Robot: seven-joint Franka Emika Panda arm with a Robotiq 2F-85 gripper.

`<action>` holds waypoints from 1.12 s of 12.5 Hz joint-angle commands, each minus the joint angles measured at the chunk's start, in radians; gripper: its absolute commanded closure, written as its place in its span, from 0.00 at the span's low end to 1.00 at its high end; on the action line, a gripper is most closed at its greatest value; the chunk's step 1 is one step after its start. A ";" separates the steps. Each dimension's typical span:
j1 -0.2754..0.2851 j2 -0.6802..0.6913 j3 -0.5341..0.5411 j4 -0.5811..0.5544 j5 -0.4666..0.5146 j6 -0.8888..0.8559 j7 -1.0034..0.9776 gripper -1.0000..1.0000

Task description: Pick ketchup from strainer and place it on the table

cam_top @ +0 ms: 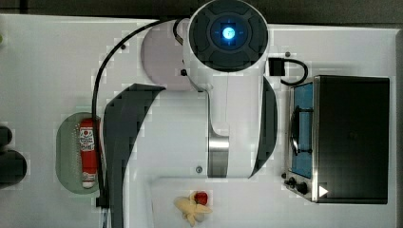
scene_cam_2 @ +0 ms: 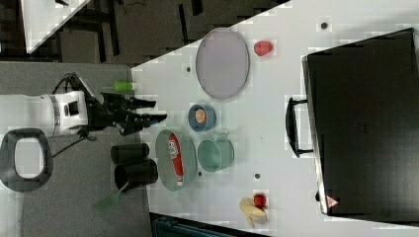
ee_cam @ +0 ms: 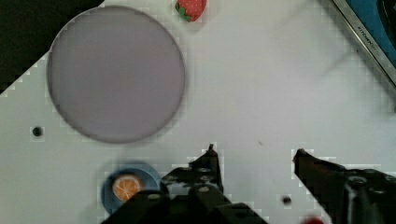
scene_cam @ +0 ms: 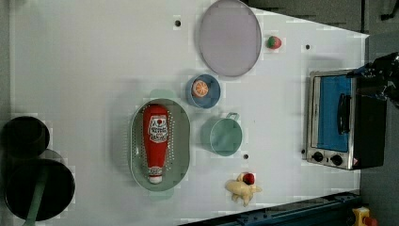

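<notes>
The ketchup [scene_cam: 156, 141] lies flat in the strainer [scene_cam: 181, 141], resting on the perforated bottom, its long axis running along the oval's length; in the left view its white cap points toward the bottom of the picture and its red base toward the top. The gripper [scene_cam_2: 148, 116] hangs high above the table [scene_cam: 94, 61], its two dark fingers spread wide with nothing between them, as the wrist view makes plain [ee_cam: 254, 156]. From where I stand the key thing is the offset: in the right view the gripper sits off to the right view's left of the strainer and a little toward the top of the picture, so the bottle is not yet beneath it. The wrist view looks down on the grey-lilac plate [ee_cam: 116, 72], a strawberry [ee_cam: 191, 8] and a small blue bowl [ee_cam: 128, 186] holding an orange slice, not on the bottle. I judge the arm must shift across and turn so the fingers straddle the bottle's narrow width, not its length. The bottle looks like smooth, slightly soft plastic, rounded and tapering to the cap, with a glossy white label. The strainer is pale green rigid plastic with rows of small holes and a raised rim that the fingers must clear. A teal cup [scene_cam: 225, 136] stands just beside the strainer.
</notes>
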 commanded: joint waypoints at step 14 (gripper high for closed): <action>-0.080 -0.116 0.527 -0.096 0.033 -0.060 0.168 0.00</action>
